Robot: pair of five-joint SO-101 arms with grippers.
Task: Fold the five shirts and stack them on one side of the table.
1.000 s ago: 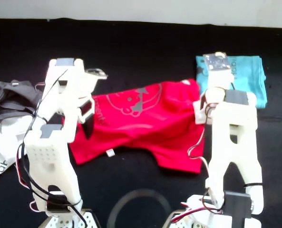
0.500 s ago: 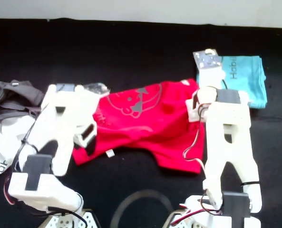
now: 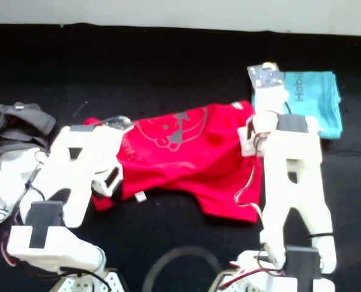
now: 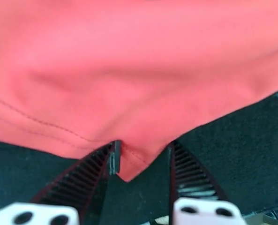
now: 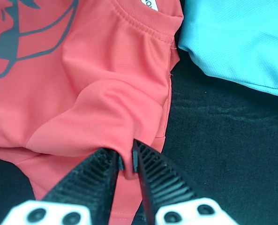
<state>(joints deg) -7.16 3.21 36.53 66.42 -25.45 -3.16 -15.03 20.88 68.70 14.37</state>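
Red shirt (image 3: 186, 152) lies crumpled just beside the folded teal shirt (image 3: 314, 100), fold not yet started. Your right gripper (image 5: 127, 161) is clenched on its edge nearest the teal shirt. Your left gripper (image 4: 141, 159) gapes around the near hem corner. Next, probably: close left, lift both together.

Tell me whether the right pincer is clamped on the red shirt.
Yes, the right pincer has its jaws nearly together, with a fold of the red shirt pinched between them.
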